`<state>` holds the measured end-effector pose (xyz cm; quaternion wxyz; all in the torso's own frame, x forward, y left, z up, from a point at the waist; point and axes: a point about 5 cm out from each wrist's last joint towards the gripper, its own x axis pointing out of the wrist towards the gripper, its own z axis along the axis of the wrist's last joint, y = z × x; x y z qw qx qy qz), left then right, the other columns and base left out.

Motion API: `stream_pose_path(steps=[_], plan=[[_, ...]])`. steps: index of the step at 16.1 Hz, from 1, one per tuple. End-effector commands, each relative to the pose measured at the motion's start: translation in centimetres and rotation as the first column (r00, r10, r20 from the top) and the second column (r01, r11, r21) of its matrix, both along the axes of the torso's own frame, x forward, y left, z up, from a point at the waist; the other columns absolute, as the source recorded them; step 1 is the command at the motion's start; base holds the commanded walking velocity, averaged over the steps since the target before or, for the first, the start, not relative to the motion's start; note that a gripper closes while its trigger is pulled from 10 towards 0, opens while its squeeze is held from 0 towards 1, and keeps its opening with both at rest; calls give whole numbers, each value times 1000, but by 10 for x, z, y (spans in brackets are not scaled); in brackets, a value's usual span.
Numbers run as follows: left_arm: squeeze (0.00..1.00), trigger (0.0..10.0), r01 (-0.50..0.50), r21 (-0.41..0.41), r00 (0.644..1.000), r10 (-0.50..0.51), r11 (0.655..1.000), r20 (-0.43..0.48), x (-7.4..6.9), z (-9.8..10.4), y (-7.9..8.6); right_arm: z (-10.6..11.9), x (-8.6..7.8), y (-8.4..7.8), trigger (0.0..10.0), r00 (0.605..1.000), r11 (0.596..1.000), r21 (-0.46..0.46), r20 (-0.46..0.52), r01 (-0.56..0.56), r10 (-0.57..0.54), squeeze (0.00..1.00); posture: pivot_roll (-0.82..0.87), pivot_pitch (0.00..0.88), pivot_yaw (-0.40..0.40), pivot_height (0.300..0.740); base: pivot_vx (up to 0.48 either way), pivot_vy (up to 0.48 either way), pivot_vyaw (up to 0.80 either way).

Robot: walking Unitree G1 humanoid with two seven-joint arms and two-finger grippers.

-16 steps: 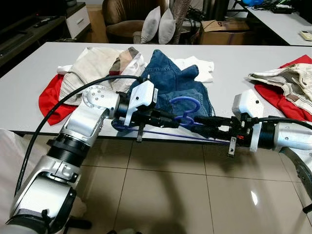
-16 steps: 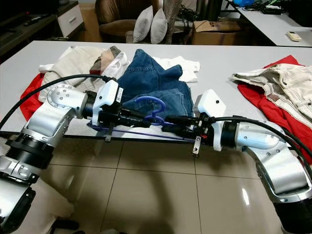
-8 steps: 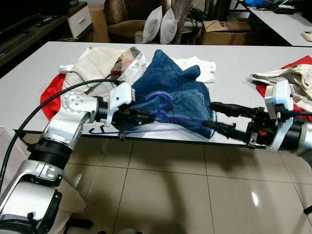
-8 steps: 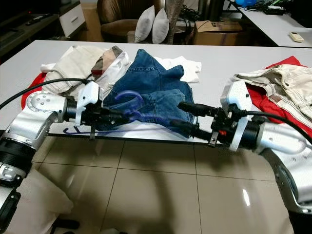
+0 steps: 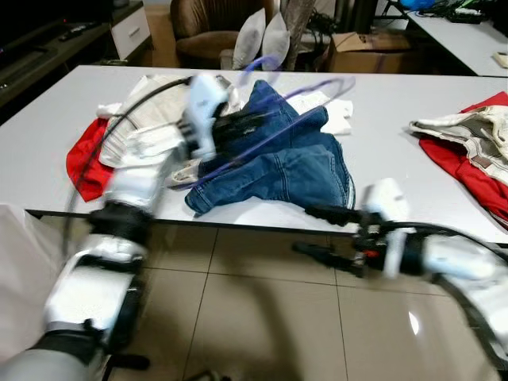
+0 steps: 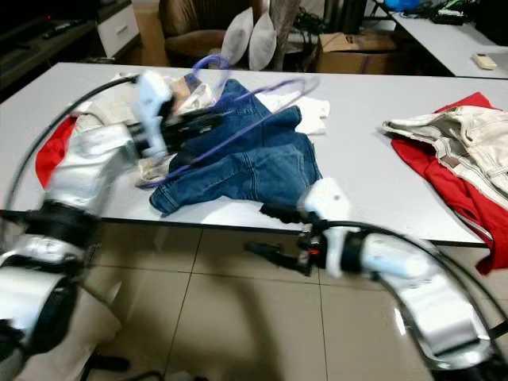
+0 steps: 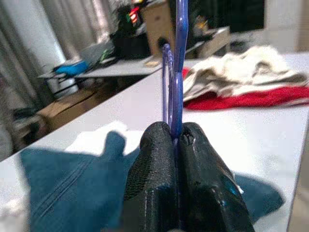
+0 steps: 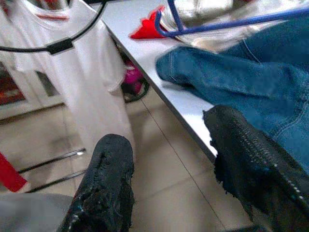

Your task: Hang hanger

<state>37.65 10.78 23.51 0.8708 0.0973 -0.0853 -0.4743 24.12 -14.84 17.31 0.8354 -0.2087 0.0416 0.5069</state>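
the blue wire hanger [image 5: 274, 119] is up in the air above the heap of clothes on the grey table [image 5: 381, 111], tilted, its hook toward the far side and its long bar slanting down toward the robot's left; it is smeared by motion in both eye views. the left gripper [image 7: 175, 145] has it: in the left wrist view the two black fingers [image 7: 152, 169] are pressed together with the thin blue wire pinched between their tips and rising straight up out of them. the left arm [image 5: 131, 190] reaches up over the table edge, also blurred.

under the hanger lie blue jeans [image 5: 294, 159], rumpled, their near edge at the table's front rim. beside them toward the robot's left are a beige garment [image 5: 147, 103] and a red cloth [image 5: 83, 155]; a white cloth [image 5: 333, 111] pokes out behind the jeans. far over on the robot's right side of the table, well apart from the jeans, a cream jacket [image 5: 468, 131] lies on another red garment [image 5: 476, 171].

the right gripper [image 5: 321, 232] sits low, in front of the table edge and over the tiled floor [image 5: 262, 317], with its fingers spread wide and nothing between them. in the right wrist view the jeans, the table edge and a stretch of the hanger's blue wire lie beyond those fingers, along with a white t-shirt [image 8: 72, 67] hanging behind a black cable.

pillows [image 5: 262, 44] rest on a brown armchair [image 5: 206, 24] behind the table.
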Motion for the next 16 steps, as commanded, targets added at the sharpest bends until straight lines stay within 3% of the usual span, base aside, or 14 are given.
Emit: stream_pose_path(steps=[1, 5, 9, 12, 15, 16], plan=[[0, 0, 57, -14, 998, -56, 998, 25, -3, 7, -13, -3, 7, 3, 10000, 999, 998, -50, 38, 26, -24, 0, -104, 0, 72, 740, 0, 0, 0], [0, 0, 293, -25, 956, -293, 956, 12, -22, -2, -62, -19, 21, 13, 10000, 998, 979, -206, 63, 6, 7, 0, -108, 0, 78, 740, 0, 0, 0], [0, 0, 364, -46, 931, -364, 930, 0, -31, -11, -87, -18, 22, 30, 10000, 992, 973, -222, 96, -61, 85, 0, -111, 0, 84, 740, 0, 0, 0], [0, 0, 430, -77, 901, -433, 900, -33, -39, -23, -93, -11, 23, 36, 10000, 986, 977, -199, 126, -84, 110, 0, -118, 0, 93, 740, 0, 0, 0], [0, 0, 522, -157, 843, -535, 839, -56, -48, -25, -95, -5, 23, 37, 10000, 983, 982, -169, 141, -89, 113, 0, -119, 0, 96, 740, 0, 0, 0], [0, 0, 573, -181, 802, -592, 799, -77, -53, -26, -94, -4, 24, 36, 10000, 984, 983, -163, 144, -84, 108, 0, -118, 0, 95, 740, 0, 0, 0]])
